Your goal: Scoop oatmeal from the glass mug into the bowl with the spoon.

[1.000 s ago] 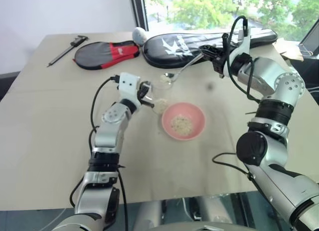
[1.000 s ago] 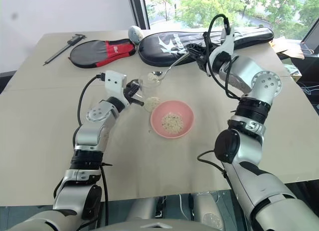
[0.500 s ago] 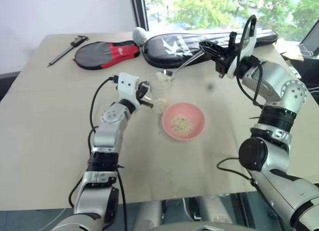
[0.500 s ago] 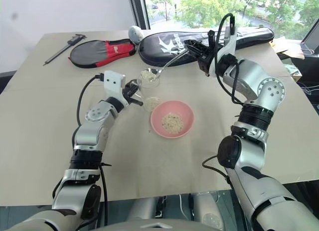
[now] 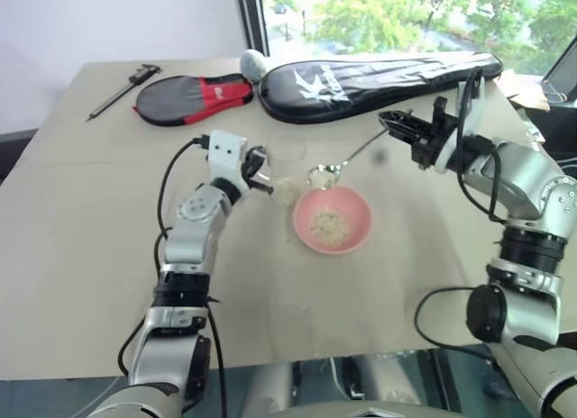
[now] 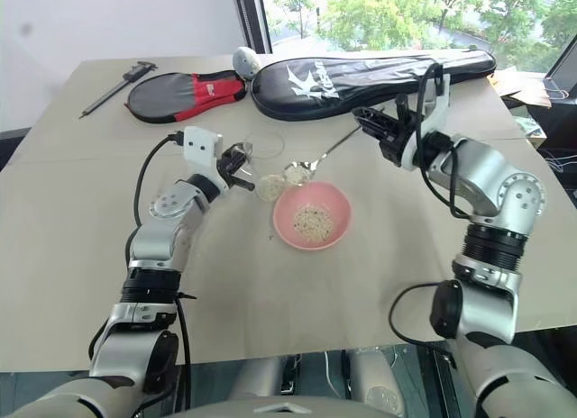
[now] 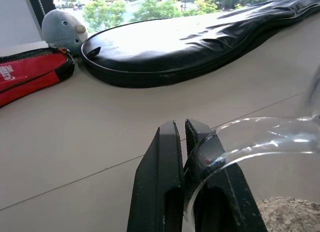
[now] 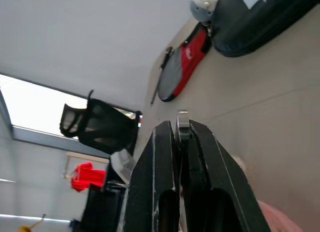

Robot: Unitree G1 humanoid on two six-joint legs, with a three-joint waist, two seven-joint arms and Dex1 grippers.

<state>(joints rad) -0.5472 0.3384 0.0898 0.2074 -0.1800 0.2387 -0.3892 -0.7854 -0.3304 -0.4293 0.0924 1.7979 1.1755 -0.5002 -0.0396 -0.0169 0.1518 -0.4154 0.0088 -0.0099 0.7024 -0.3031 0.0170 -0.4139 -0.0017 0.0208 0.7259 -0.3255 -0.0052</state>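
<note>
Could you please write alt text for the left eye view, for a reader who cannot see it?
The right gripper holds a spoon loaded with oatmeal just above the pink bowl's far rim. The left gripper grips the glass mug beside the bowl on a beige table.

Head stereo overhead, wrist cameras close-up

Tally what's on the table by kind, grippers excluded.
Racket covers: 2, long black cover, red-and-black cover
Tableware: 3, glass mug, pink bowl, spoon
Tools: 1, black caliper
Toys: 1, grey plush
Total: 7
</note>
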